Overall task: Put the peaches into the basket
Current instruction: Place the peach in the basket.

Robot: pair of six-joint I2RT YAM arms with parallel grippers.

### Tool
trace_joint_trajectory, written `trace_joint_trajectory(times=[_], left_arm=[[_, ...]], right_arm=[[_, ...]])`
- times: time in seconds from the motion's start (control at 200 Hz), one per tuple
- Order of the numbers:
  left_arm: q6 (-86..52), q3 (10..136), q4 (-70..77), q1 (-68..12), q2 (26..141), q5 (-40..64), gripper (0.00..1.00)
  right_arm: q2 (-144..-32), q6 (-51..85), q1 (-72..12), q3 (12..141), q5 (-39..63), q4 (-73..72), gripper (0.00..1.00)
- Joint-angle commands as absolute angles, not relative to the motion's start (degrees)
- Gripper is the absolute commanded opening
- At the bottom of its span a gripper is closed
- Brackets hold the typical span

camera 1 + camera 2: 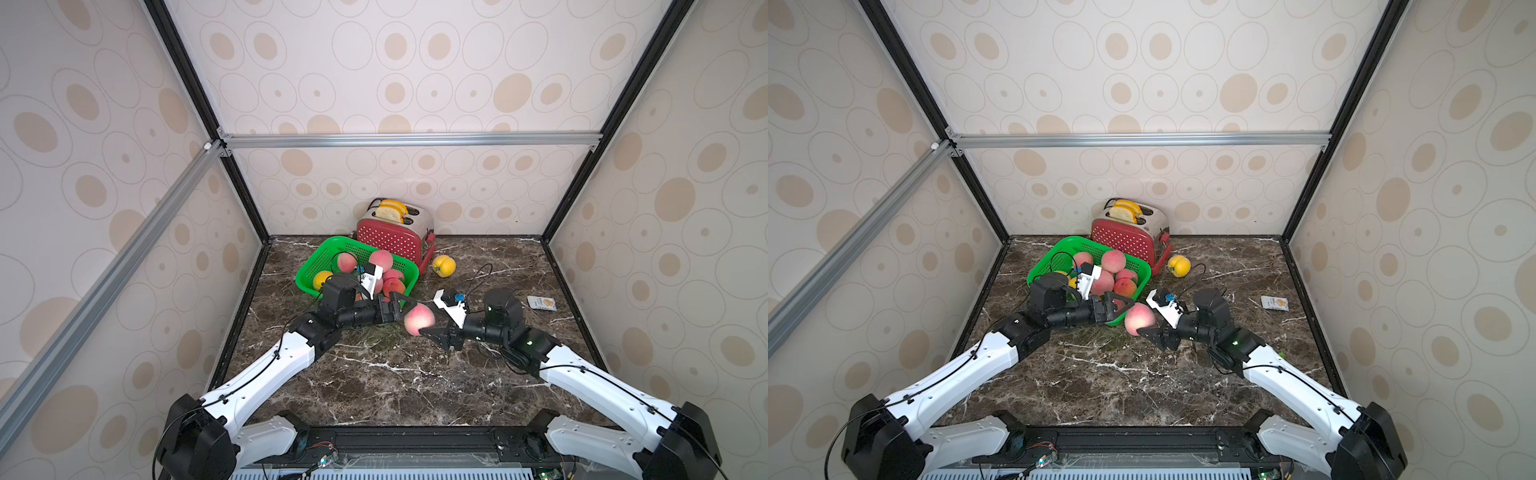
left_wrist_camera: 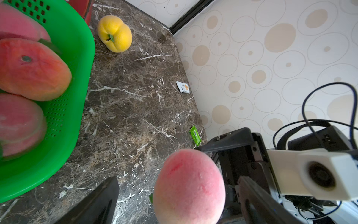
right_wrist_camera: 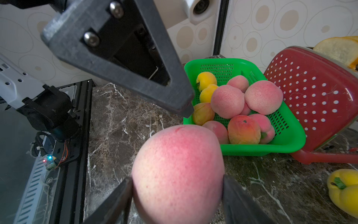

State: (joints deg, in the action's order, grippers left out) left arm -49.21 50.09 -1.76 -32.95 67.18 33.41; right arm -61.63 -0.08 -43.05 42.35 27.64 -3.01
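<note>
Pink-and-cream round peach (image 1: 419, 319) being clamped between the fingers of the right gripper (image 3: 177, 195) and hanging between the wide-spread fingers of the left gripper (image 2: 174, 203); bright green perforated plastic basket (image 1: 322, 257) lying just beside it on the left arm's side, probably making that arm the nearer carrier.

- We see a red, white-dotted toaster (image 1: 395, 243) at the back of the table (image 1: 415, 386), with bread slices (image 1: 388, 212) upright in its slots.
- We spot a small white packet (image 1: 541, 302) near the right wall.
- We find a green wrapper (image 2: 195, 135) lying by that wall too.
</note>
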Motion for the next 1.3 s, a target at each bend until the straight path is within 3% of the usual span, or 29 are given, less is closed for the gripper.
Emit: trace_joint_trajectory(times=[0.0,0.931,1.292], left_arm=[[-50.57,49.59,0.79,-33.57,67.67,34.46,0.99],[-51.33,48.34,4.29,-35.51,69.16,35.59,0.99],[-53.27,47.49,7.73,-35.69,69.14,36.83,0.92]], right_arm=[[-62.22,-0.70,-43.94,44.95,27.15,-4.59,0.72],[-65.13,-1.95,-45.62,48.25,24.94,-4.78,0.72],[-67.09,-2.17,-45.88,49.79,22.62,-4.04,0.72]])
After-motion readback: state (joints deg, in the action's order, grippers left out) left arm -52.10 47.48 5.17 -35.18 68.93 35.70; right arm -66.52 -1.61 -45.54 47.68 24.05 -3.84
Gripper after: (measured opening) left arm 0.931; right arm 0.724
